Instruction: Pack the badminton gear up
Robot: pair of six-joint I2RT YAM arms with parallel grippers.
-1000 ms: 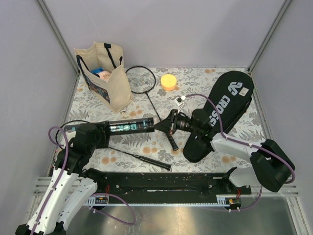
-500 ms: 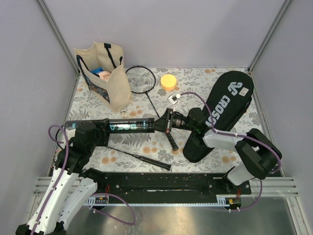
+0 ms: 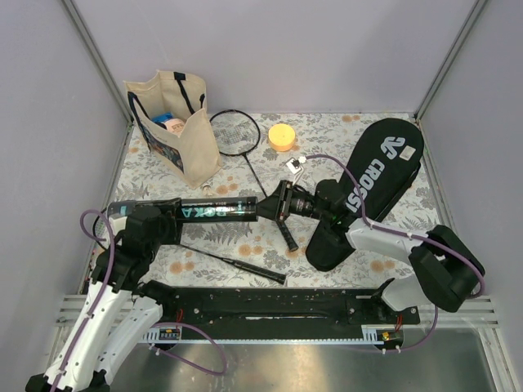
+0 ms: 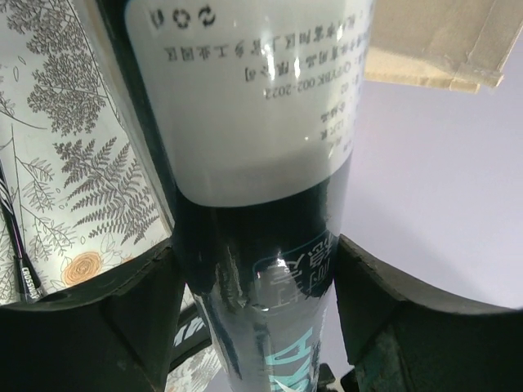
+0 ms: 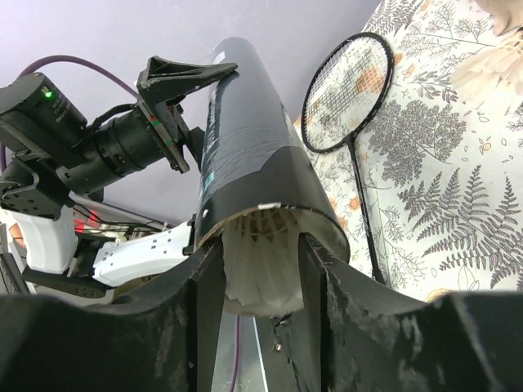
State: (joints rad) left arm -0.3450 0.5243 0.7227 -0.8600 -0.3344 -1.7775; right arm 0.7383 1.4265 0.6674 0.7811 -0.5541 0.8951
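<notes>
The long black lettered tube (image 3: 216, 211) lies level above the table, and my left gripper (image 3: 155, 220) is shut on its left part. In the left wrist view the tube (image 4: 253, 122) fills the gap between my fingers (image 4: 139, 318). My right gripper (image 3: 276, 204) is at the tube's open right end, opening around a white feather shuttlecock (image 5: 261, 261) that sits partly inside the tube's mouth (image 5: 245, 147). One black racket (image 3: 235, 132) lies behind the tube. A second racket's shaft and handle (image 3: 245, 267) lie in front. The black CROSSWAY cover (image 3: 372, 184) lies at the right.
A beige tote bag (image 3: 181, 131) stands at the back left. An orange round object (image 3: 282, 136) sits at the back middle. A loose shuttlecock (image 3: 210, 189) lies near the bag; it also shows in the right wrist view (image 5: 494, 57). The black rail (image 3: 261, 302) runs along the near edge.
The tube has turned about its length, so different lettering faces up. My right gripper has shifted slightly left against the tube's open end with the shuttlecock.
</notes>
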